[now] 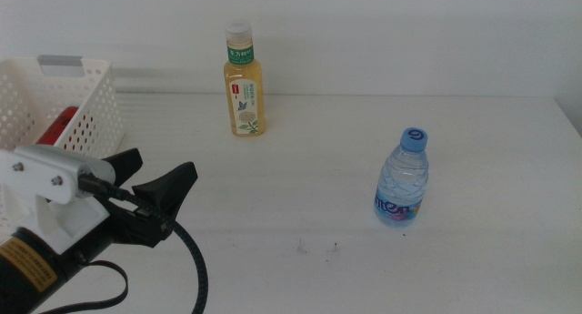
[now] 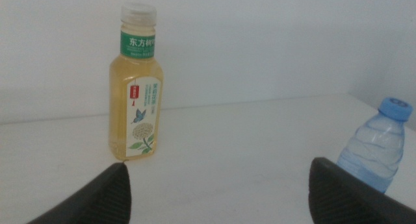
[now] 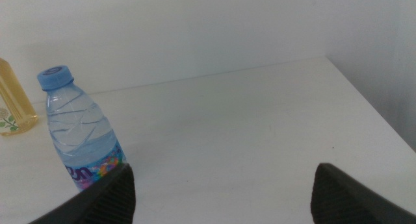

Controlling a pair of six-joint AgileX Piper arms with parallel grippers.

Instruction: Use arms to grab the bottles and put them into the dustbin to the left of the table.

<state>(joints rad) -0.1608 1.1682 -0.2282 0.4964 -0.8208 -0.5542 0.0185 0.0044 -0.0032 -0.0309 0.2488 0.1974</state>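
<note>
The yellow tea bottle (image 1: 244, 85) with a white cap stands upright at the back of the white table (image 1: 318, 159). The clear water bottle (image 1: 402, 182) with a blue cap stands upright at the right middle. The slim red can (image 1: 56, 125) lies inside the white dustbin (image 1: 91, 100) at the far left. My left gripper (image 1: 164, 164) is open and empty, raised at the front left, beside the dustbin and pointing toward the tea bottle (image 2: 138, 87). The water bottle (image 2: 380, 146) also shows in the left wrist view. My right gripper (image 3: 224, 169) is open and empty, out of the middle view, near the water bottle (image 3: 81, 136).
A black cable (image 1: 195, 259) loops from the left arm at the front edge. Tiny dark specks (image 1: 302, 248) mark the table's front middle. The table's right edge (image 3: 370, 100) shows in the right wrist view. A white wall stands behind the table.
</note>
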